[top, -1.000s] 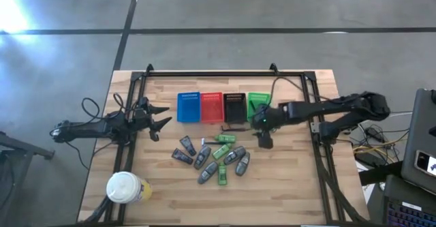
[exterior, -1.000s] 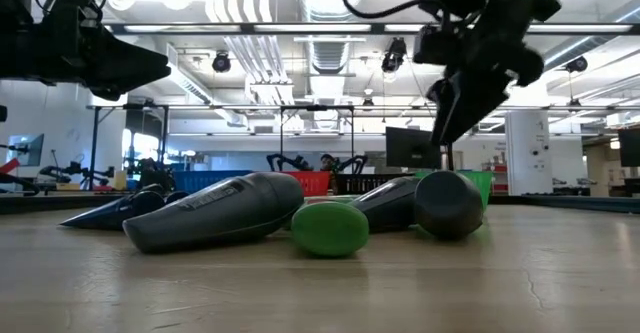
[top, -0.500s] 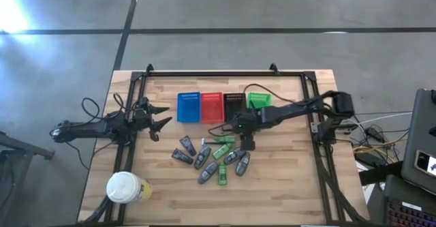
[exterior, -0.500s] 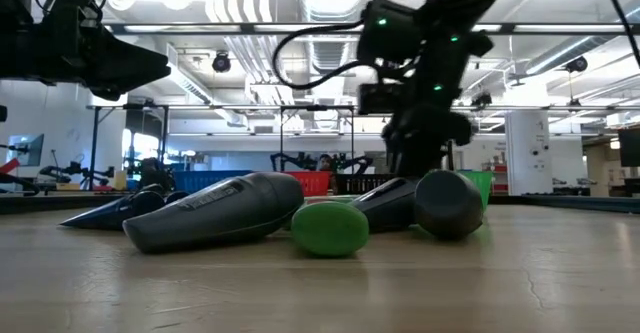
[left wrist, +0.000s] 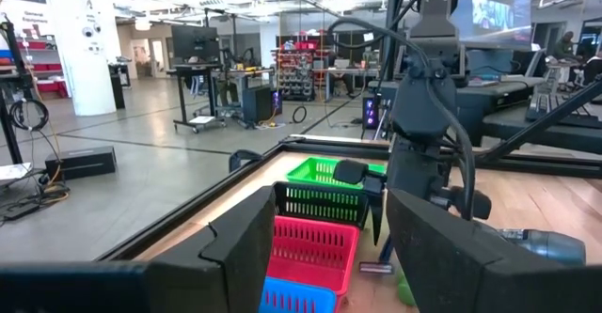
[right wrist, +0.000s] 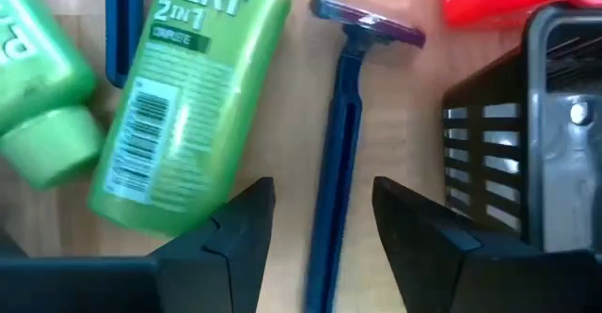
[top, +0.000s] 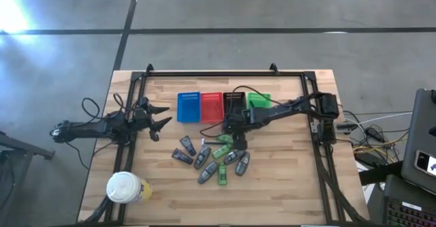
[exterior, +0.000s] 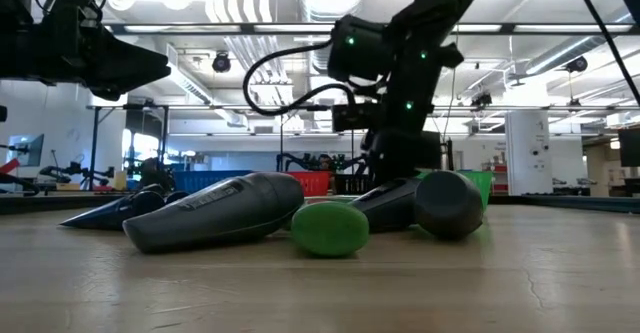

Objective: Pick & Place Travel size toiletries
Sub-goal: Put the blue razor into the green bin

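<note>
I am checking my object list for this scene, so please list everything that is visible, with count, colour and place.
Baskets: four, blue, red, black, green, in a row at the table's back.
Tubes: about ten, grey, green, dark, in a cluster at mid-table.
Razors: two, blue, one by the tubes, one beside the black basket.
Cup: one, white-lidded, front left corner.
Table: one, wooden.
Left gripper: open, at the left edge.
Right gripper: open, over a razor.
</note>
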